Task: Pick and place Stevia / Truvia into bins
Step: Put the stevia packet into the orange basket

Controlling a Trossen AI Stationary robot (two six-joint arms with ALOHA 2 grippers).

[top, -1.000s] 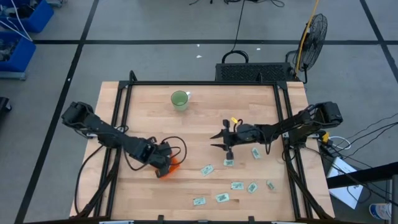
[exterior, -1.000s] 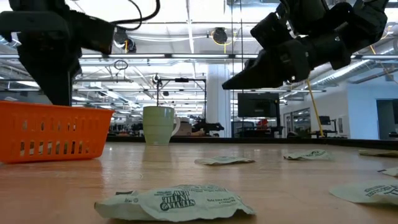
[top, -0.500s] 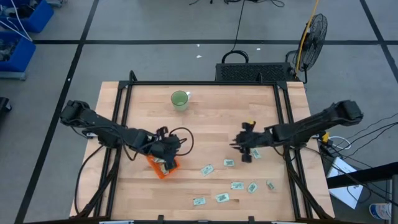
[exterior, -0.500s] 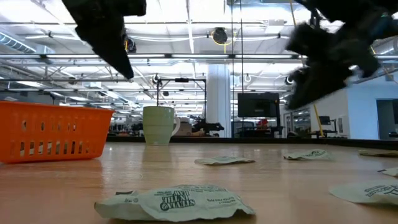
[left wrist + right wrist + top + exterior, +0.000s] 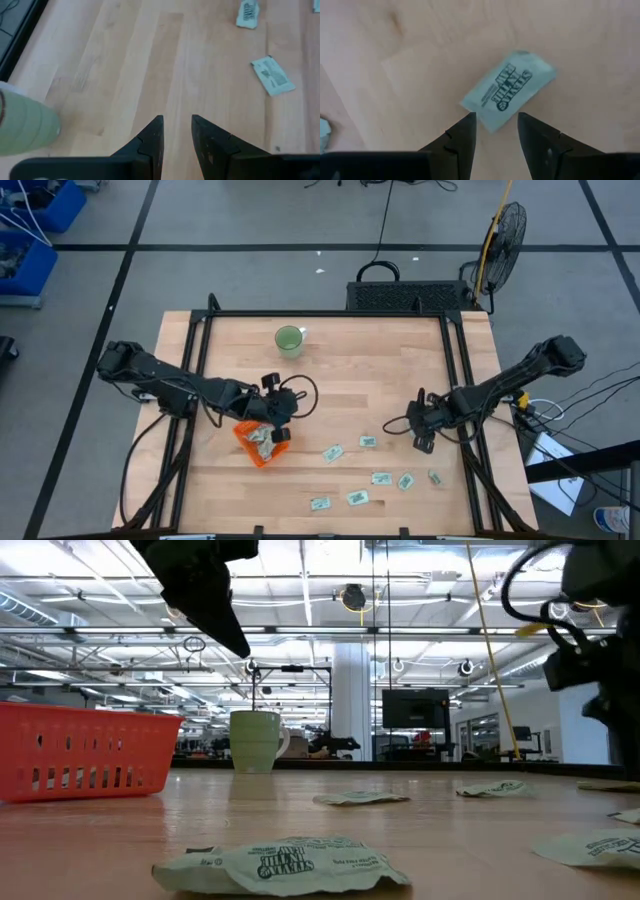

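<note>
Several pale green and white Stevia sachets (image 5: 381, 478) lie flat on the near right part of the table. One lies close to the low camera (image 5: 285, 865). The orange tray (image 5: 244, 439) stands near the table's left and holds a few sachets (image 5: 261, 438). My left gripper (image 5: 276, 418) hovers just beyond the tray's far right corner, open and empty (image 5: 177, 127). My right gripper (image 5: 420, 427) is low over a single sachet (image 5: 509, 90) by the right rail. It is open (image 5: 496, 122), with one finger on each side of the sachet's near corner.
A round light-green cup (image 5: 289, 340) stands on the table's far side, also in the left wrist view (image 5: 22, 125). Black frame rails (image 5: 462, 380) run along the table's left and right edges. Bare wood lies between the two grippers.
My left gripper has risen from the orange tray and moved a little toward the table's far and right side, uncovering the sachets in the tray. My right gripper has swung from the table's middle toward the right and near edges and come down over a sachet by the right rail.
</note>
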